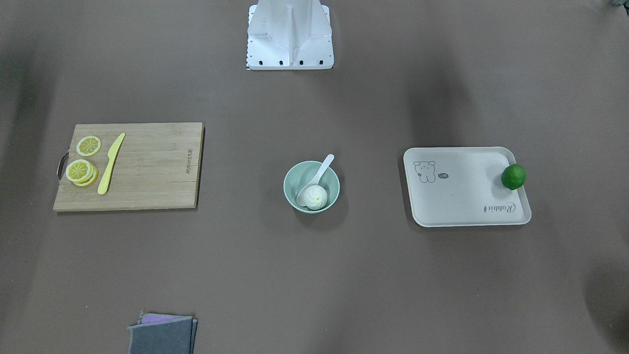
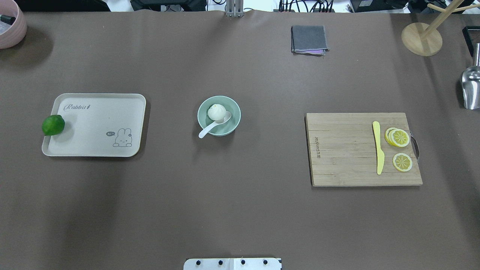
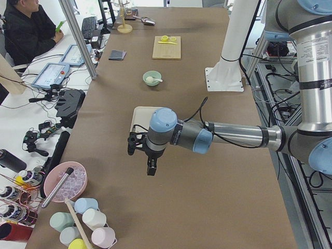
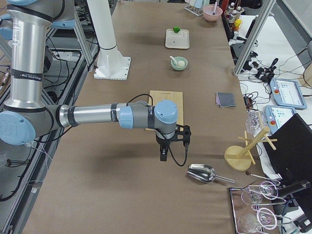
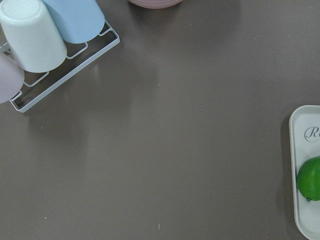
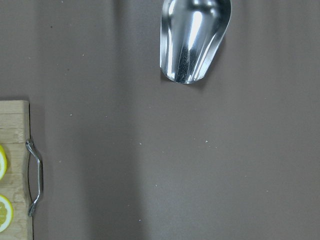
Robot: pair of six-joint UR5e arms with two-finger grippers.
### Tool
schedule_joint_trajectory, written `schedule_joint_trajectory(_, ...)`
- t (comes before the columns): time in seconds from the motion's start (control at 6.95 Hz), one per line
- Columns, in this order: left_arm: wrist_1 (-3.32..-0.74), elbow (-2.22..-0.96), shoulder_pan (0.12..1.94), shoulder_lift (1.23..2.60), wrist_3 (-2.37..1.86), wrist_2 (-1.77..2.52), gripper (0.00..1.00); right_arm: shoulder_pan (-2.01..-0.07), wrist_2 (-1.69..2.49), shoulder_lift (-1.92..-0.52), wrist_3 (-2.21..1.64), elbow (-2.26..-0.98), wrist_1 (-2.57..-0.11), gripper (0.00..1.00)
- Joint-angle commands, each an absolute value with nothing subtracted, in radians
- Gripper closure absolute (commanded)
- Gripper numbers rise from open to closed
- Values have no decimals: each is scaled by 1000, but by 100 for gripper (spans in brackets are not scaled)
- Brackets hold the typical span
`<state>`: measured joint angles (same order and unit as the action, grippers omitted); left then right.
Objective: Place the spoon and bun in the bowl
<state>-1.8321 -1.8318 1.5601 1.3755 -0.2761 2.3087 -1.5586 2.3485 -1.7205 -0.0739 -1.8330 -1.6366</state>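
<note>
The mint-green bowl [image 1: 298,173] stands at the table's middle and also shows in the overhead view [image 2: 233,108]. The white bun [image 1: 315,195] [image 2: 216,111] lies inside it. The white spoon [image 1: 320,172] [image 2: 209,129] rests in the bowl, scoop beside the bun, handle over the rim. My left gripper [image 3: 151,168] hangs above the table's left end, far from the bowl. My right gripper [image 4: 164,155] hangs past the cutting board at the right end. Both show only in side views, so I cannot tell whether they are open or shut.
A cream tray [image 1: 462,196] holds a green lime [image 1: 513,176]. A wooden cutting board [image 1: 147,167] carries lemon slices [image 1: 82,167] and a yellow knife [image 1: 110,164]. A grey cloth [image 2: 308,39], a metal scoop [image 2: 470,88], a mug tree [image 2: 422,37] and a pink bowl [image 2: 9,28] lie near the edges.
</note>
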Motion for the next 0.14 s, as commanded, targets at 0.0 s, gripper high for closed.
schedule_joint_trajectory(0.0,-1833,-1830,1560,1377,-276,2309,2,-1559,2352,-1721,-74,-1833,-1637,0)
